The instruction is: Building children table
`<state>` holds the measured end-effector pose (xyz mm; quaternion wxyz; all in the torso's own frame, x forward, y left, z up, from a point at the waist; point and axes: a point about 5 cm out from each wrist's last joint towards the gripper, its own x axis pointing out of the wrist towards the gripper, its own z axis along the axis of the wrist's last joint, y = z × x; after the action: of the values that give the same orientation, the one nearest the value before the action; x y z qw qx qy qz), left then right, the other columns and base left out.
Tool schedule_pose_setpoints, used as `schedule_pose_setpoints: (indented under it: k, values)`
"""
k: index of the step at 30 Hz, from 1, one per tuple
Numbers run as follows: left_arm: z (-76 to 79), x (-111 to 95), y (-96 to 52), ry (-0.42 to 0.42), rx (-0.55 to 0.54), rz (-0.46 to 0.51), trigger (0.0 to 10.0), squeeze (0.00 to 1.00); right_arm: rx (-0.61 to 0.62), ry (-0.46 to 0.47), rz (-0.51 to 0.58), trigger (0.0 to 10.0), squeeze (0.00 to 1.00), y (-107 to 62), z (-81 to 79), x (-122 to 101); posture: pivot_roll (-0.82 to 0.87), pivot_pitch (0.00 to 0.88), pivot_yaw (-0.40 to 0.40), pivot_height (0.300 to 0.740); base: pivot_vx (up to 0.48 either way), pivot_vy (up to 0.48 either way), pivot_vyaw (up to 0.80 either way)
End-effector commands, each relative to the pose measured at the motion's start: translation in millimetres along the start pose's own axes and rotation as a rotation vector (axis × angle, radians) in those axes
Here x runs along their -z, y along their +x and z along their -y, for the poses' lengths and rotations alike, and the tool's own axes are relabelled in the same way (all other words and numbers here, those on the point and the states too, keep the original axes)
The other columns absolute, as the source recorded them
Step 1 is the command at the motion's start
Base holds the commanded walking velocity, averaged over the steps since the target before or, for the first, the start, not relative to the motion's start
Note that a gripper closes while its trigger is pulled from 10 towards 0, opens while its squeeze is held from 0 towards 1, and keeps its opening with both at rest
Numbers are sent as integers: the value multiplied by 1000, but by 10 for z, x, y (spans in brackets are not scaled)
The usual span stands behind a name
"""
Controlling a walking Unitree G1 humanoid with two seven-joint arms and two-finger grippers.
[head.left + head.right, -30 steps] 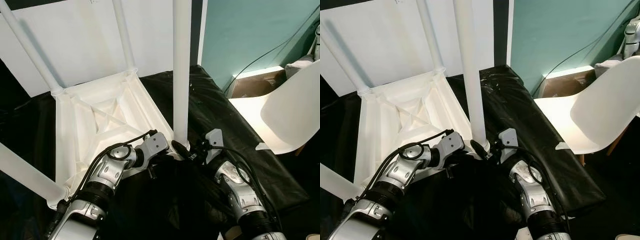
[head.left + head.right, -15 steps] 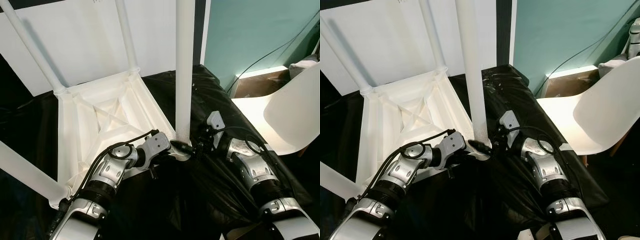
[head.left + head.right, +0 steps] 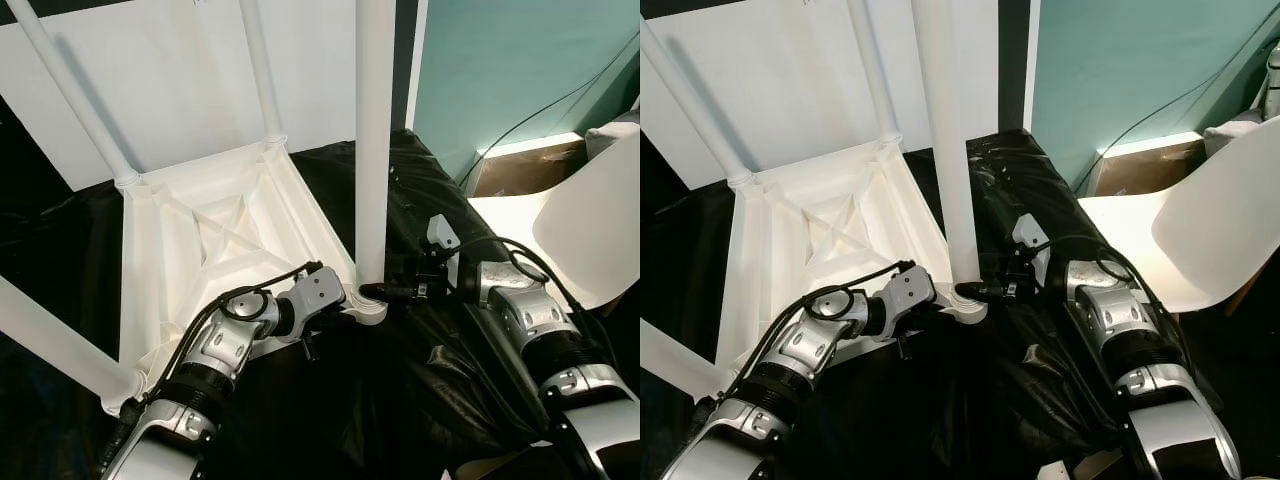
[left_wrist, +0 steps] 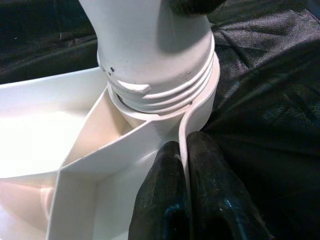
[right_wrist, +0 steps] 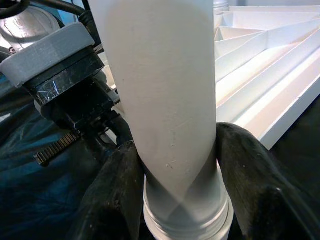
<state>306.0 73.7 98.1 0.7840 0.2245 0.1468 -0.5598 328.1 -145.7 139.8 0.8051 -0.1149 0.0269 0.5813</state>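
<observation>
Right hand (image 5: 175, 200) clamping table leg (image 3: 372, 150), top cropped; left hand (image 4: 182, 150) pinching tabletop (image 3: 200, 240) rim.

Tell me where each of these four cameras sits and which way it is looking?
Left eye view: on the head, looking down at the upturned white table; both silver arms show.
Right eye view: beside it, same scene, white chair alongside.
Left wrist view: on the left arm, looking along the left end effector pinching the table's corner rim.
Right wrist view: on the right arm, looking along the right end effector clamping the table leg.
Both wrist views share that leg's threaded socket.
</observation>
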Motion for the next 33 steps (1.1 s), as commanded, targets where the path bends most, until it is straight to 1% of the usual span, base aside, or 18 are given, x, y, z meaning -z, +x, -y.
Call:
schedule_pose_setpoints:
  k: [1, 3, 4, 6, 7, 8, 9, 15, 18, 19, 20, 21, 22, 23, 25, 27, 28, 33]
  values:
    - [239, 415, 84, -150, 24, -94, 10000, 0, 31, 15, 78, 0, 0, 111, -142, 56, -14, 0, 21, 740, 0, 0, 0]
    - [240, 417, 80, -151, 21, -94, 10000, 0, 326, -9, 218, 0, 0, 195, -186, -9, -11, 0, 19, 740, 0, 0, 0]
    - [240, 417, 80, -151, 21, -94, 10000, 0, 326, -9, 218, 0, 0, 195, -186, -9, -11, 0, 19, 740, 0, 0, 0]
    - [239, 425, 66, -153, 17, -96, 10000, 0, 523, 0, 300, 0, 0, 184, -293, -31, -6, 0, 16, 740, 0, 0, 0]
    - [240, 434, 56, -155, 15, -98, 10000, 0, 562, 12, 324, 0, 0, 186, -385, -34, -1, 0, 16, 740, 0, 0, 0]
    - [240, 434, 56, -155, 15, -98, 10000, 0, 562, 12, 324, 0, 0, 186, -385, -34, -1, 0, 16, 740, 0, 0, 0]
    - [247, 450, 36, -157, 16, -101, 10000, 0, 624, 34, 353, 0, 0, 182, -486, -46, 0, 0, 18, 740, 0, 0, 0]
    - [251, 460, 25, -155, 21, -108, 10000, 0, 758, 43, 363, 0, 0, 130, -436, -40, -3, 0, 29, 740, 0, 0, 0]
    - [249, 453, 30, -154, 22, -107, 10000, 0, 767, 42, 356, 0, 0, 146, -438, -37, -2, 0, 30, 740, 0, 0, 0]
    - [246, 446, 34, -153, 23, -107, 10000, 0, 774, 45, 346, 4235, 0, 166, -450, -34, -3, 0, 32, 740, 0, 0, 0]
    - [246, 446, 34, -153, 23, -107, 10000, 0, 774, 45, 346, 4235, 0, 166, -450, -34, -3, 0, 32, 740, 0, 0, 0]
    - [245, 440, 38, -152, 24, -106, 10000, 0, 758, 50, 344, 10000, 0, 191, -458, -36, -4, 0, 34, 740, 0, 0, 0]
    - [245, 437, 41, -151, 25, -106, 10000, 0, 711, 63, 353, 10000, 1000, 224, -464, -43, -6, 0, 35, 740, 0, 0, 0]
    - [245, 437, 41, -151, 25, -106, 10000, 0, 711, 63, 353, 10000, 1000, 224, -464, -43, -6, 0, 35, 740, 0, 0, 0]
    - [249, 440, 41, -151, 27, -106, 10000, 0, 561, 71, 325, 10000, 1000, 300, -469, -38, -10, 0, 34, 740, 0, 0, 0]
    - [248, 442, 41, -151, 27, -106, 10000, 0, 510, 62, 304, 10000, 1000, 319, -462, -35, -9, 0, 33, 740, 0, 0, 0]
    - [245, 442, 43, -151, 27, -107, 10000, 0, 458, 48, 277, 10000, 0, 324, -425, -26, -9, 0, 30, 740, 0, 0, 0]
    - [239, 437, 45, -153, 22, -105, 10000, 0, 339, 23, 204, 10000, 0, 308, -334, -6, -5, 0, 23, 740, 0, 0, 0]
